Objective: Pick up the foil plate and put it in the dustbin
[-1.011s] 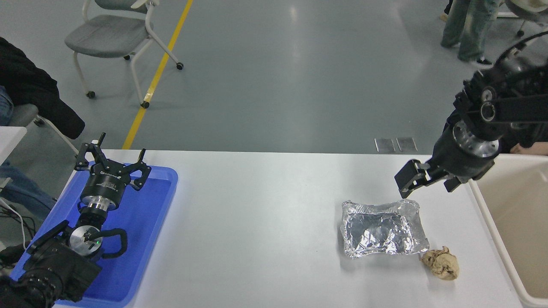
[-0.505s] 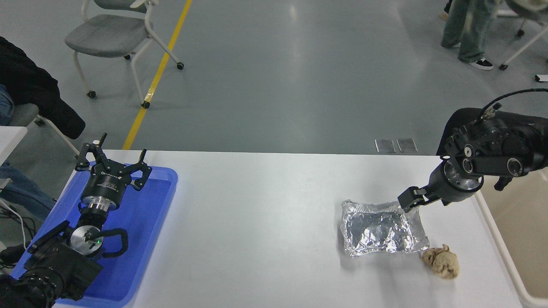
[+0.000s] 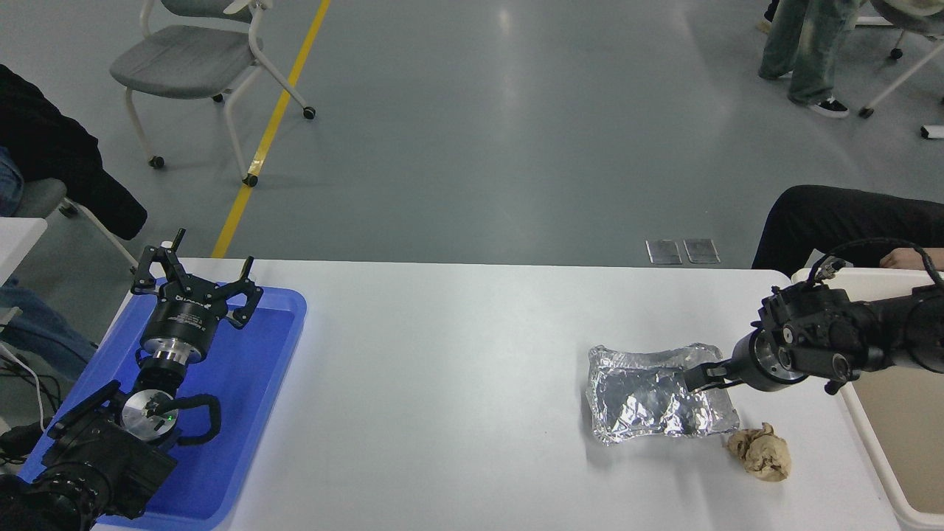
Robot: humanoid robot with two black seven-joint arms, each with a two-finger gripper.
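The foil plate (image 3: pixel 653 398) lies flat on the white table (image 3: pixel 457 383), right of the middle, crinkled and silver. My right gripper (image 3: pixel 700 376) comes in low from the right edge and sits at the plate's right rim, a little above it; the side-on view hides whether it is open or shut. The cream dustbin (image 3: pixel 877 464) stands at the table's right edge, right beside the right arm, and only its left rim and part of its inside show. My left gripper (image 3: pixel 193 284) is parked open over the blue tray at the lower left.
A crumpled tan paper ball (image 3: pixel 759 453) lies just off the plate's near right corner. The blue tray (image 3: pixel 251 383) fills the table's left end. A person's dark sleeve (image 3: pixel 833 214) and hand (image 3: pixel 903 258) are behind the dustbin. A chair (image 3: pixel 199 59) stands at the far left.
My right gripper has come down and toward me from above the plate's far right corner to a little above the table at the plate's right rim. The plate, paper ball and left arm have not moved.
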